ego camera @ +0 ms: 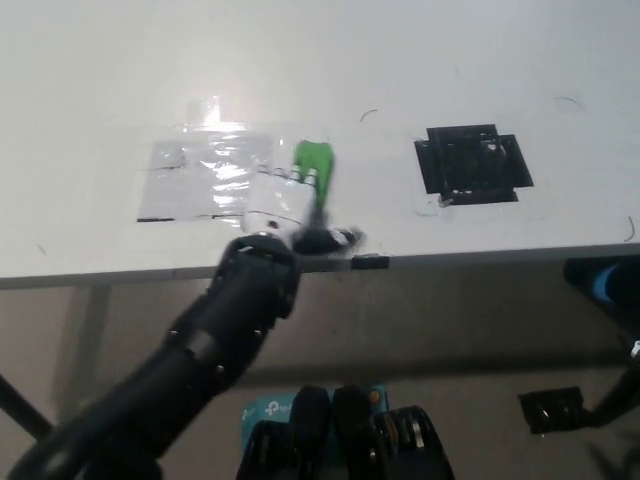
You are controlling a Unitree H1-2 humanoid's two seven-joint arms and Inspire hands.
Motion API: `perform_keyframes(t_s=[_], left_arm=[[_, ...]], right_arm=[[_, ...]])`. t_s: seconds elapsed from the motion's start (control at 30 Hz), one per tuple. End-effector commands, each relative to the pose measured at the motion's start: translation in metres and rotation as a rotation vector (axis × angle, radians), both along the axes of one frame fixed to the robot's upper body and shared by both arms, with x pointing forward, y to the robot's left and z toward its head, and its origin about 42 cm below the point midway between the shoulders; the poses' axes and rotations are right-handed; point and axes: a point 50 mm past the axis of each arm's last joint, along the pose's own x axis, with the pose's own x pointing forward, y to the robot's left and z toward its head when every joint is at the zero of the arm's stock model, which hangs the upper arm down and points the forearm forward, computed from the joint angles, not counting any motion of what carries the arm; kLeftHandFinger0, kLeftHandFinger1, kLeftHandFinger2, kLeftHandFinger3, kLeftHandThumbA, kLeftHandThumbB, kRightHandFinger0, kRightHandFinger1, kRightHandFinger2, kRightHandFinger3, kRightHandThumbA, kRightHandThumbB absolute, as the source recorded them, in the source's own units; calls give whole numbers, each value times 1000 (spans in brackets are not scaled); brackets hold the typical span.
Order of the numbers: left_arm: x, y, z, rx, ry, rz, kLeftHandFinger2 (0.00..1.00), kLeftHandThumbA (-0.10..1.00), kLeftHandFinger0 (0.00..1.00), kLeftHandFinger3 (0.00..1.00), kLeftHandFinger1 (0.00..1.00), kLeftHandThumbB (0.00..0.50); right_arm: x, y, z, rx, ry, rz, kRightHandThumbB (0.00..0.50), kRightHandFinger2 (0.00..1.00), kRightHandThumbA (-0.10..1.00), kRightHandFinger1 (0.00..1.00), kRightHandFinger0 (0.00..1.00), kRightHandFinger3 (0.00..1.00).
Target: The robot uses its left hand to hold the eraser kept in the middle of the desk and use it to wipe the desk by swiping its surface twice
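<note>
Gripping green eraser (314, 165) in left hand (283, 202) on desk (400, 60)

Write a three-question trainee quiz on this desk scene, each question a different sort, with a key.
1. True or false: the left hand holds the green eraser.
2. The black taped square lies on which side of the eraser in the picture? A) left B) right C) under it
3. Fill in: the eraser sits past the right end of the clear ____ patch on the desk.

Key: 1 true; 2 B; 3 tape
</note>
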Motion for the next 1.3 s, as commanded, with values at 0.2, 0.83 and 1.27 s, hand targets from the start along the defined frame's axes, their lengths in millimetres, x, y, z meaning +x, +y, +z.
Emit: perform_keyframes(t_s=[0.2,0.83,1.27], left_arm=[[-34,-47,-48,-42,244,-127,1000,1000,1000,1000,1000,500],[-34,-53,-59,77,233,-168,1000,1000,1000,1000,1000,500],[-26,5,-72,-36,280,-18,1000,1000,1000,1000,1000,500]], right_arm=[[12,14,19,-24,-68,24,231,0,1000,0,0,458],[15,18,20,9,-75,21,227,10,1000,0,0,473],[10,15,16,10,-76,-6,197,0,1000,0,0,464]])
